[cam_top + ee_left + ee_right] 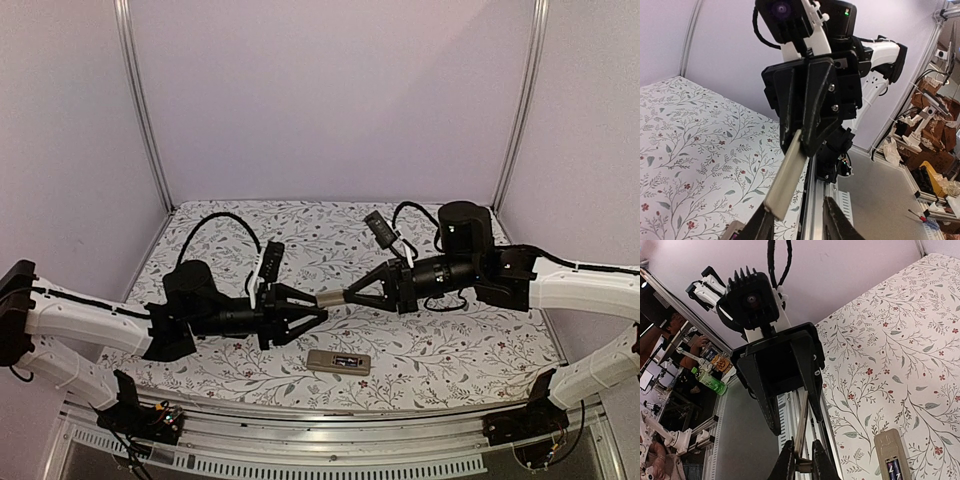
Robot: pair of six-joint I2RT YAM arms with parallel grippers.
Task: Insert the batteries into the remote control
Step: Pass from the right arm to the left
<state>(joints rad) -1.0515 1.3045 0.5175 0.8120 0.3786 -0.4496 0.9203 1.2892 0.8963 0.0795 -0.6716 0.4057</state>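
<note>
Remote control [338,362] lies flat close to the bench's [460,350] near edge, about midway along it, tan back up. My right wrist camera shows dark batteries [894,468] sitting in its recess, though I cannot tell how many. Farther in, above mid-bench and well clear of the remote, my right gripper [802,462] is clamped on one end of the tan cover panel [333,297], pointing it toward the left arm. My left gripper [797,210] has its fingers spread wide around the panel's free end, not closed on it. I judge the loading itself done and the cover caught between handover and regrip. Next I need one firm hold on the panel, then to bring it down over the recess, square it up and press or slide it shut.
</note>
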